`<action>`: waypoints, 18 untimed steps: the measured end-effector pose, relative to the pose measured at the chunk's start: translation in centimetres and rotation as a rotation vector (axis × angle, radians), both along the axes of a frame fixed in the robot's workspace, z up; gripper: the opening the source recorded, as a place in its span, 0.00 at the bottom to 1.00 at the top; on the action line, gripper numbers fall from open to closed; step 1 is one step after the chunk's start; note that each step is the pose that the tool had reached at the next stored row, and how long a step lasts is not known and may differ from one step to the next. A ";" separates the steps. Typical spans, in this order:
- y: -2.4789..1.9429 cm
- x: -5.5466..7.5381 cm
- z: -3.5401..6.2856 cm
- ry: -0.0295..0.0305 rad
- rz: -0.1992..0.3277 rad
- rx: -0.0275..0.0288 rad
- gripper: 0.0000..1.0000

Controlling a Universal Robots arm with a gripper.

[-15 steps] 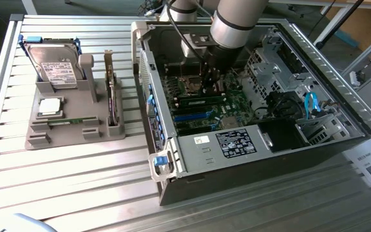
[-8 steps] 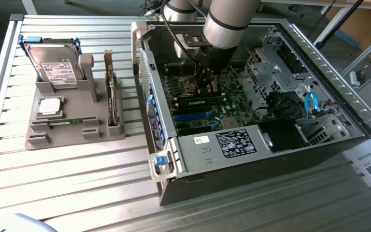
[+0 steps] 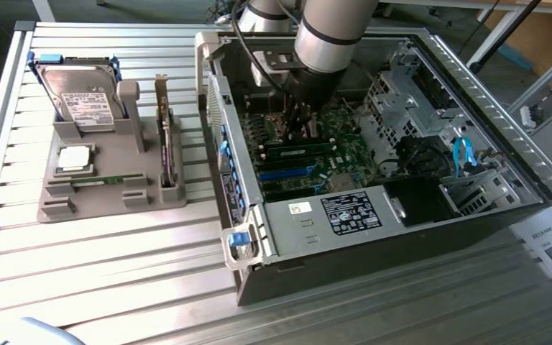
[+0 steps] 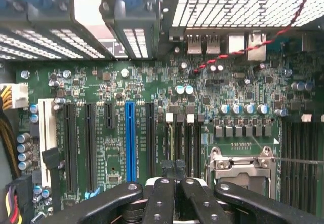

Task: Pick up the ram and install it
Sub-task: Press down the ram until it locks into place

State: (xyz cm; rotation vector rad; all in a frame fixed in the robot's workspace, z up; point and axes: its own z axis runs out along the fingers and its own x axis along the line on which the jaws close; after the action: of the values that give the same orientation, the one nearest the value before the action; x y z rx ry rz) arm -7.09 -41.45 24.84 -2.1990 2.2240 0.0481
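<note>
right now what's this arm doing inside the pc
The robot arm is reaching down into the open computer case, with its gripper shut just above the motherboard, close to the memory slots beside the processor socket. One ram stick already sits on the board. On the grey holder outside the case lie another ram stick, a processor chip and a hard drive.

Two ram sticks, one outside the computer and one inside it
One long, thin green circuit-board ram stick [image 3: 98, 180] lies flat in the front slot of the grey plastic holder [image 3: 55, 212]; another long, narrow dark green stick [image 3: 300, 152] lies across the green motherboard [image 3: 348, 154] in the open case, among the slots
</note>
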 end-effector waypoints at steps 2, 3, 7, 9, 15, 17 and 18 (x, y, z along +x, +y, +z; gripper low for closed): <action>0.00 -0.3 0.00 -0.0013 0.000 0.0000 0.10; 0.00 -0.4 0.00 -0.0019 0.000 0.0000 0.10; 0.00 -0.9 0.00 -0.0037 0.000 0.0000 0.10; 0.00 -1.1 0.00 -0.0043 0.000 0.0000 0.10; 0.00 -1.9 0.00 -0.0070 0.000 0.0000 0.10; 0.00 -2.1 0.00 -0.0078 0.000 0.0000 0.10; 0.00 -2.2 0.00 -0.0083 0.000 0.0000 0.10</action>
State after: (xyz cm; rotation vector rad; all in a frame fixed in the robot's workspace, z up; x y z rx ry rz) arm -9.32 -41.45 24.85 -2.1951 2.2197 0.0389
